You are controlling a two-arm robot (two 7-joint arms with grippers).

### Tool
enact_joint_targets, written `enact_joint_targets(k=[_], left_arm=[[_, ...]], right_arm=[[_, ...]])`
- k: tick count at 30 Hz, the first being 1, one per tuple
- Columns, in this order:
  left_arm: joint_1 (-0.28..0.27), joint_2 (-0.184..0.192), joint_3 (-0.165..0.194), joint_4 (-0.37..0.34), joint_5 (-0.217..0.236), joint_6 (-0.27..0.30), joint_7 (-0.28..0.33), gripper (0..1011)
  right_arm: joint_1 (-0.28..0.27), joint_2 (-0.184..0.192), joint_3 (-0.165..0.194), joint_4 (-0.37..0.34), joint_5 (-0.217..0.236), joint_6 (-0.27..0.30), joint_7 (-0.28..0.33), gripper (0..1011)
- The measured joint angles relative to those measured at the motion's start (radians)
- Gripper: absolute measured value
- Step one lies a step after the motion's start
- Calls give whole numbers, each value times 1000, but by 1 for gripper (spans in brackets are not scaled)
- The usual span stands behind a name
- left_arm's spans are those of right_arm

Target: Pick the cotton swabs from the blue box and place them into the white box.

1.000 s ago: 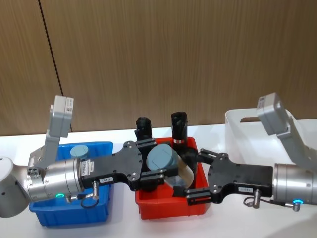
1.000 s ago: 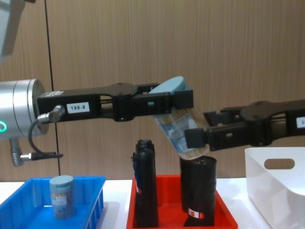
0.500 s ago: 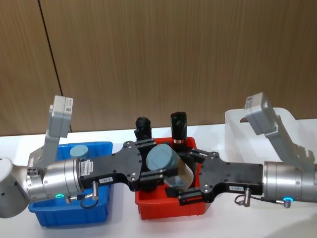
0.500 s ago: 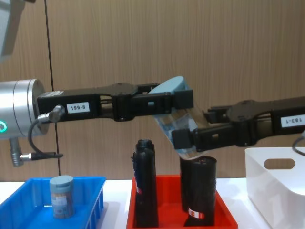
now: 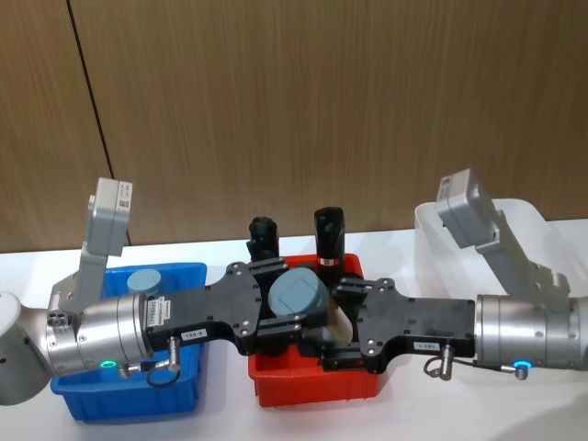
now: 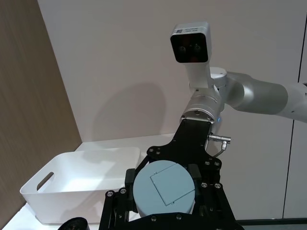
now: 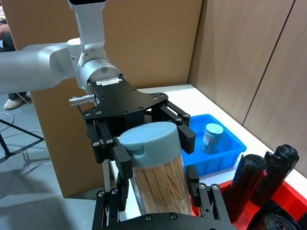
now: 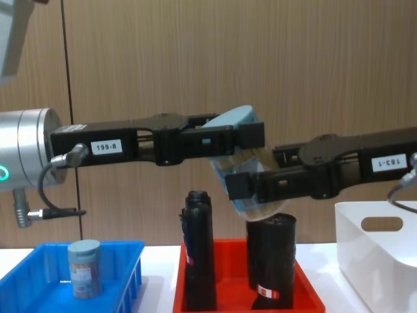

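I've got the left gripper (image 5: 287, 299) pinching the tilted clear, grey-blue-lidded cotton swab jar (image 7: 156, 167) over the red plastic tray's (image 5: 312, 390) tall black rolls (image 8: 199, 261). The right gripper (image 5: 338, 323) has its fingers spread around the jar.

left hand (image 5: 294, 299): black plates, screws | wrist (image 5: 101, 335): silver, green light | label (image 8: 106, 147): 199-8

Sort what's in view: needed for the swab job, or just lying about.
Job: clear cylindrical cotton-swab jar with grey-blue lid, held by the left gripper, right gripper open around it; second jar in the bright blue slotted plastic bin; white plastic bin.
Lying about: red plastic tray; tall black rolls in it.
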Motion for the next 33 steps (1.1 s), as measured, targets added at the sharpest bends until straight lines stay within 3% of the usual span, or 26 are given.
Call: enact_joint_targets(k=[7,11,19,33], left_arm=[[0,0,0,0,0,0,1,689],[0,0,0,0,0,0,2,835],[0,0,0,0,0,0,2,1004],[0,0,0,0,0,0,2,1004]], right_arm=[[4,0,-9,-1,-1,-4,7,696],[6,3,-11,-5,1,-7,9,633],[6,14,-15,-13,16,-13,10,632],[-5,40,-11,-20,49,-24,-22,632]])
